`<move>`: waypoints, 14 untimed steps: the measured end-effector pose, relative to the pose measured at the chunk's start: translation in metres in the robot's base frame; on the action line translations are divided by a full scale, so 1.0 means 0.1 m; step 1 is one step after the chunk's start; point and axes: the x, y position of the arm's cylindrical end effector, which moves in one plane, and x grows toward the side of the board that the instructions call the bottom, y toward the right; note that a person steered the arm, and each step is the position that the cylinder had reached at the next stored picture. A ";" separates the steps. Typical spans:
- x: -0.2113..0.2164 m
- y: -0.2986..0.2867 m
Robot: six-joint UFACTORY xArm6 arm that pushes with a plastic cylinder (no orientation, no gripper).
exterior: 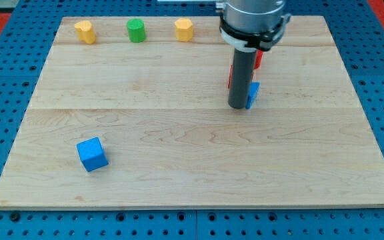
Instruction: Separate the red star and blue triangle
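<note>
My tip stands right of the board's middle, in its upper half. A blue block, likely the triangle, shows just to the tip's right and looks to touch the rod. A sliver of a red block shows at the rod's left edge, and another red bit at the rod's upper right. The rod hides most of the red; I cannot make out the star's shape or whether these are one block or two.
A blue cube lies at the lower left. Along the top edge stand a yellow block, a green cylinder and another yellow block. The wooden board sits on a blue pegboard.
</note>
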 end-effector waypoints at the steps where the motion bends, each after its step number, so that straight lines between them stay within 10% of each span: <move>1: -0.21 -0.37; 3: -0.68 -0.13; 5: -0.16 0.30; 12: -0.44 1.23; 14: 1.30 1.22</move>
